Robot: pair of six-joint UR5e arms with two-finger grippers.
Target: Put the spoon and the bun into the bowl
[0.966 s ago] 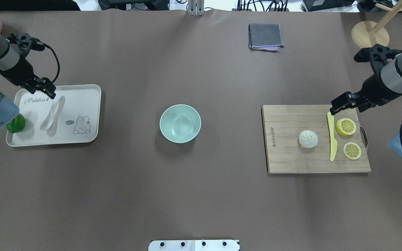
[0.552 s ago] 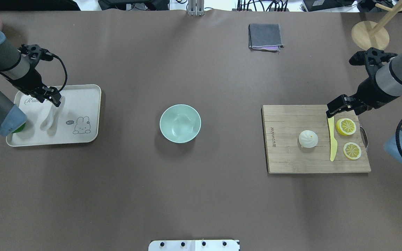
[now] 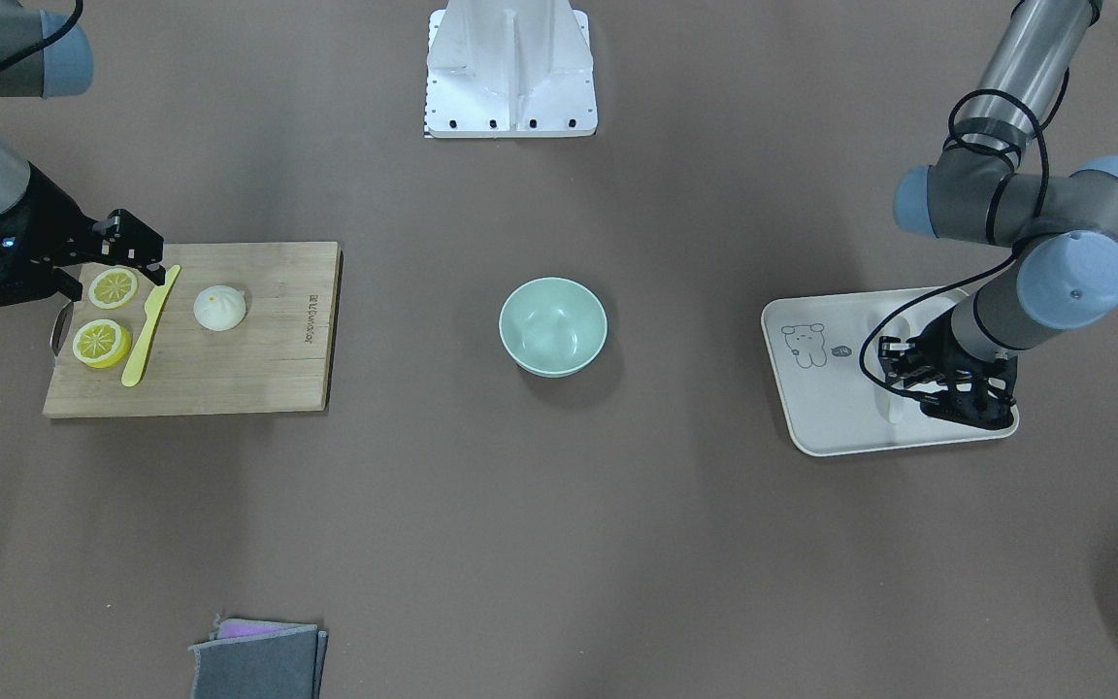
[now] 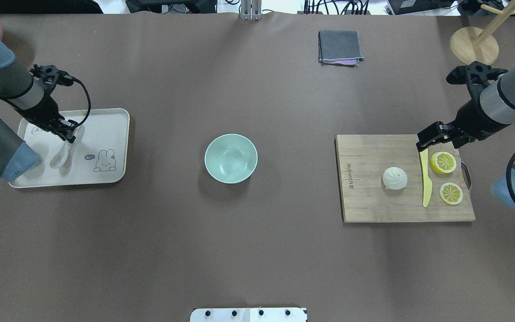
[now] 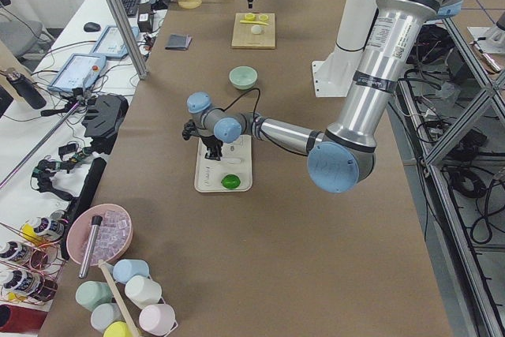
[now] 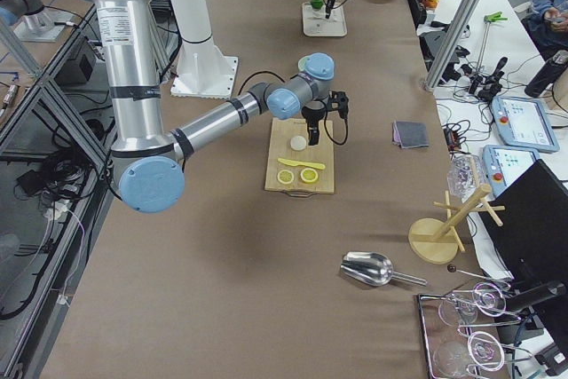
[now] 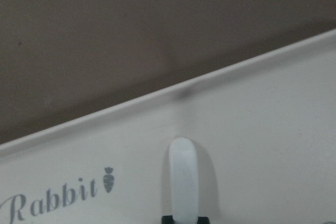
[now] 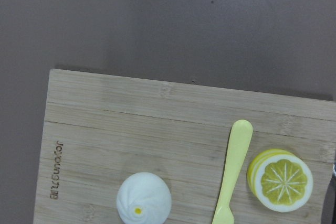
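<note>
Mint-green, the bowl [image 4: 230,158] is placed at the middle of the bench [image 4: 239,250]. On the robot's left side of the bowl, well apart from it, a beige tray [image 4: 110,143] is seen, and the spoon [image 4: 62,155] is laid on it. The left gripper [image 4: 69,134] is lowered onto the spoon's handle; its jaws are set close at either side of the handle, but it cannot be told if the handle is really pressed. On the other side of the bowl, also well apart, a wooden board [image 4: 365,197] carries the bun [image 4: 394,177], a yellow knife [image 4: 426,183] and two lemon slices [image 4: 443,162]. The right gripper [image 4: 436,138] is held over the board's far edge, above the knife's end; its jaws are spread wide and nothing is held.
</note>
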